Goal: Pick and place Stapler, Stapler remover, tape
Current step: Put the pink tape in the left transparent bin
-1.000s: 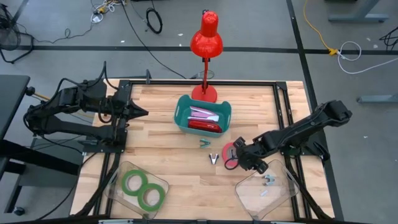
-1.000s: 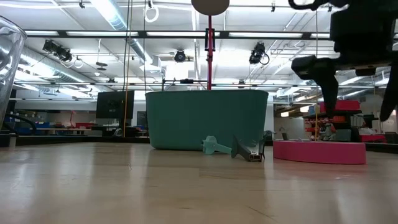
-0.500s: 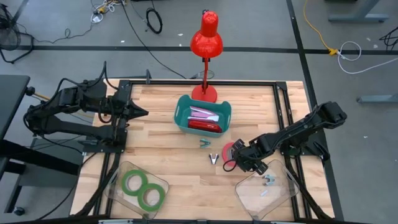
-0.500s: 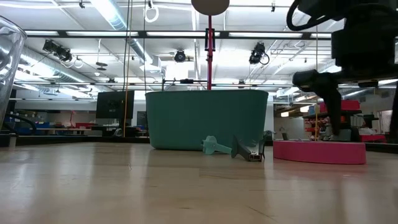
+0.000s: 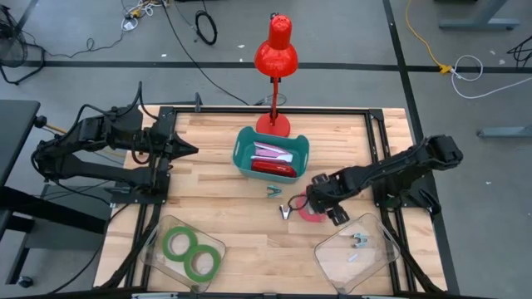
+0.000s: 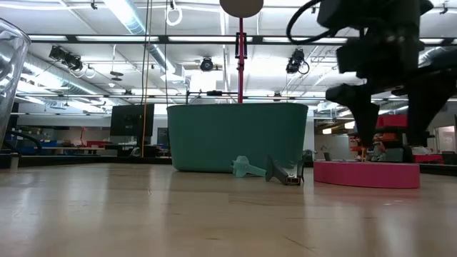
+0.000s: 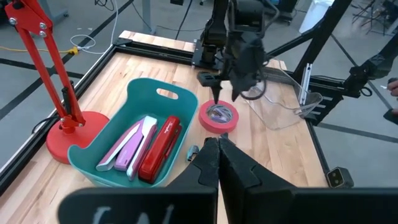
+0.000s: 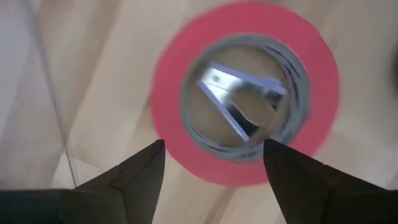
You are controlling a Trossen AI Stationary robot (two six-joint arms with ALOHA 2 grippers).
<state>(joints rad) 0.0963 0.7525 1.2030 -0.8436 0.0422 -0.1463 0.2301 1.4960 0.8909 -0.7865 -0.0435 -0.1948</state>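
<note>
while left claw (image 7: pixel 214 149) waits, right claw (image 6: pixel 389 118) above red tape (image 6: pixel 366 174).

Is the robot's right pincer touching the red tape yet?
Apart. The low view shows the open right pincer hanging above the red tape, with background visible between fingertips and roll.

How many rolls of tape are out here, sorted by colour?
Green tape rolls: 2
Red tape roll: 1
Total: 3
</note>
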